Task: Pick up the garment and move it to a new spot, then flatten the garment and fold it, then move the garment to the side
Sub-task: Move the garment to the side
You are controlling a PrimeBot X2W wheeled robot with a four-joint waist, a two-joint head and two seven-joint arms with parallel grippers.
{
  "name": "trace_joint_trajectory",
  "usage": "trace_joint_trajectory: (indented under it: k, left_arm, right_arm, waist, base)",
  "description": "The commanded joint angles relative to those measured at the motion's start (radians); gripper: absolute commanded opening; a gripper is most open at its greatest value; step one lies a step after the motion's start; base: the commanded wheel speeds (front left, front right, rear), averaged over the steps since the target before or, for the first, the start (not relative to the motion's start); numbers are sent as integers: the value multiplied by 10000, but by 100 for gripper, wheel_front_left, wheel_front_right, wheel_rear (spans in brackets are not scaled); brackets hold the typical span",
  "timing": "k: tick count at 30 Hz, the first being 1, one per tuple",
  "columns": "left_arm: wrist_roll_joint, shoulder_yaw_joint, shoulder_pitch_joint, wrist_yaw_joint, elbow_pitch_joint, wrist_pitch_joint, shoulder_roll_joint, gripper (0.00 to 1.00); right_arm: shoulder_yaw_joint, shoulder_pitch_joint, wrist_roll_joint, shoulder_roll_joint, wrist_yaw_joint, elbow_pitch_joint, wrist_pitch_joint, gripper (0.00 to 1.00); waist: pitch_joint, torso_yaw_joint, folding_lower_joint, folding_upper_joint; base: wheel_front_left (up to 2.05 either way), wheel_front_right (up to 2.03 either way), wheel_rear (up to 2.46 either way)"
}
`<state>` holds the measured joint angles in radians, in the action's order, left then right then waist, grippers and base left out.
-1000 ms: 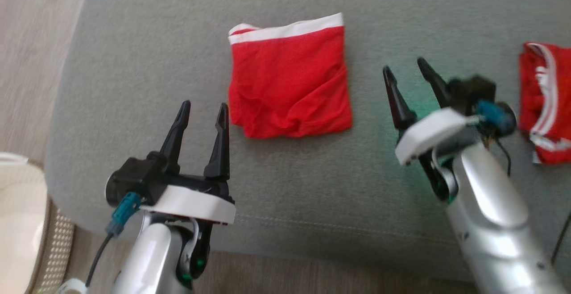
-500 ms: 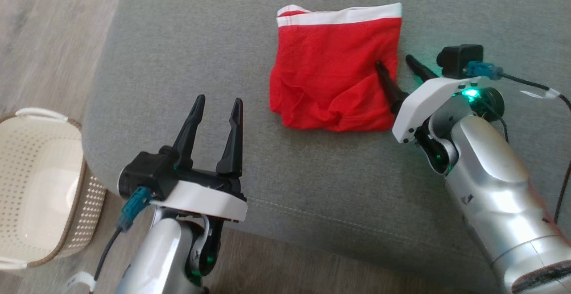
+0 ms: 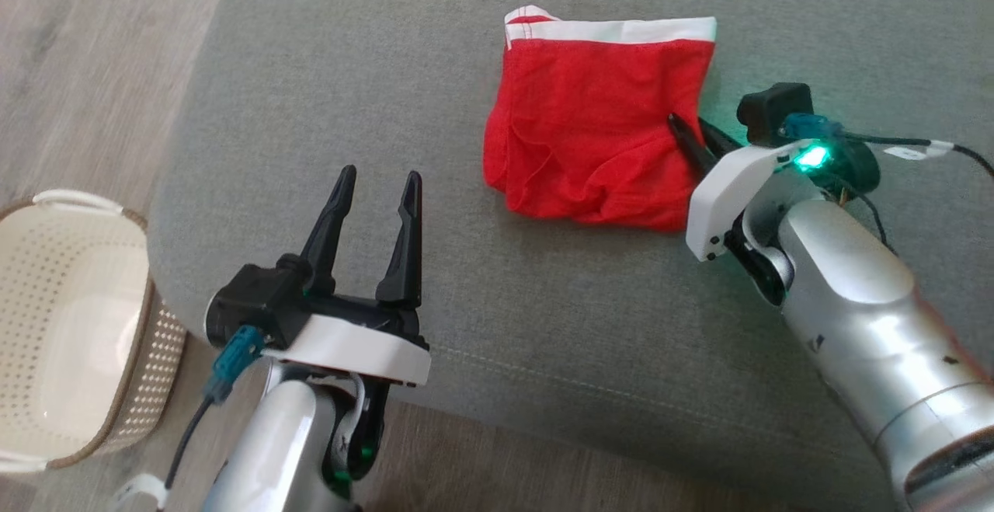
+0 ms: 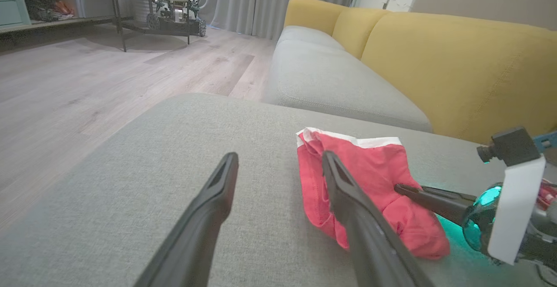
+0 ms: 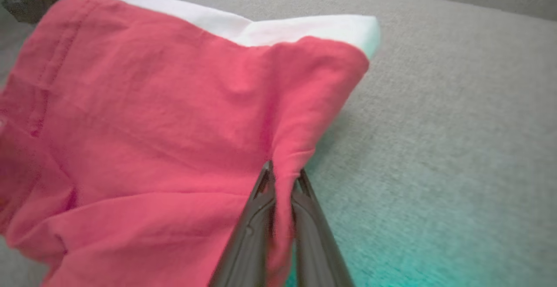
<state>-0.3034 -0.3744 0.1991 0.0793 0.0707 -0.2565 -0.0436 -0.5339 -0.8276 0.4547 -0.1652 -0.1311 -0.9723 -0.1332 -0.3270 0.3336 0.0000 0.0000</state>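
Partly hidden, the garment [image 3: 590, 127] edge sits pinched in right jaws; left jaws gape empty.

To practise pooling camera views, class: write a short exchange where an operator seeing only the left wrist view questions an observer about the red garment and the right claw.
Operator: Is the right claw really gripping the red garment?
Observer: Yes; the right wrist view shows the right claw shut on a fold at the red garment's edge.
Operator: What's on the floor nearby?
Observer: The head view shows a pale perforated basket at the robot's left.
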Motion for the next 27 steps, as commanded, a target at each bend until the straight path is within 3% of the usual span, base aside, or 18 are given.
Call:
trace_joint_trajectory:
  k: [1,8,14,20,27]
  left_arm:
    - [33,317,207,34,-332,-53,-66,100]
    - [382,364,295,-152,-315,-53,-66,100]
    - [815,428,694,-479,-238,-53,-66,100]
    - [1317,516,1467,-934,-119,-53,-66,100]
    - [1814,659,2189,-1392,93,-53,-66,100]
  right_arm:
    - [-246,-288,-269,-53,4,91,-310,0]
    - [-985,-687,-1362,-523,4,166,-982,0]
    - [-1437,-925,-1434,-1097,4,890,-839,0]
    - [-2082,-1223,-1020,-2258,4,1898,-54,0]
    - [-2135,-1446,-376,-3712,4,2873,396,0]
  waist:
    - [93,-148,0,0]
    - [363,-1135,0,0]
    - [265,-2539,0,0]
    - [-315,-3837,0,0]
    - [-1011,-4864,0,0]
  base:
    - [0,0,0]
    - [0,0,0]
    - [0,0,0]
    - [0,0,0]
    - [0,0,0]
